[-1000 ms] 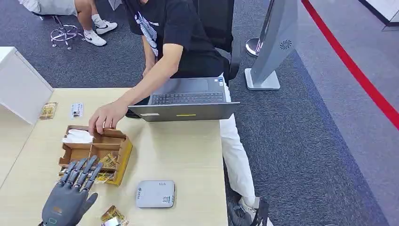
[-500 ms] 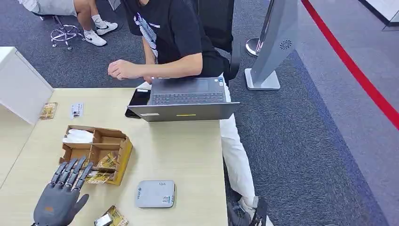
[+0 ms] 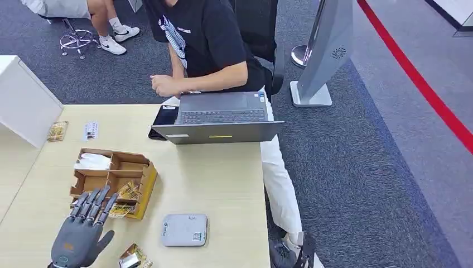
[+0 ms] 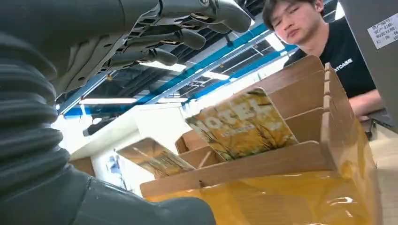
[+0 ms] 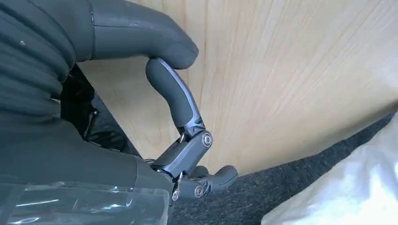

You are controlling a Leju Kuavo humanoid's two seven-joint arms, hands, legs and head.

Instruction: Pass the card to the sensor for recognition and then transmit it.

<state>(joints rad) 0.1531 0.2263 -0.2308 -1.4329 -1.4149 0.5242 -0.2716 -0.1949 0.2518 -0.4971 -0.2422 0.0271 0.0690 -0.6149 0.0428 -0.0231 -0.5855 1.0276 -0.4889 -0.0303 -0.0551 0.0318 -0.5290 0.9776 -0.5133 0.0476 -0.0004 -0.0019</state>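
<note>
Cardboard box: box (image 3: 114,180) with open compartments, at 10 o'clock from the sensor (image 3: 184,229); a brown tray holding the cards.
Card: gold printed card (image 4: 241,124) leaning upright in a near compartment of the box, tilted against a divider, its top edge standing proud of the cardboard wall; a second gold card (image 4: 155,158) leans beside it. In the head view both lie at the near side of the box, just beyond the left hand's fingertips.
Handling: judged light, thin and stiff; the glossy face looks slippery, so a flat press would likely slide it. Best taken by the free top edge, pinched face to back, then lifted straight out of the slot.
Left hand: left hand (image 3: 81,234) released, fingers spread and straight, holding nothing; it hovers over the table at 6 o'clock of the box.
Right hand: right hand (image 5: 187,154) curled loosely on nothing, low by the table edge, above carpet.
Sensor: flat grey pad, lying at 3 o'clock of the left hand, well apart from the box.
Loose packet: small gold packet (image 3: 134,258) at the table's near edge, between hand and sensor.
Surface: pale wood-grain table (image 3: 223,184), smooth; a thin card laid flat on it would be hard to lift.
Room: grey carpet with a red floor line; a seated person (image 3: 212,44) at 12 o'clock, behind an open laptop (image 3: 220,117).
</note>
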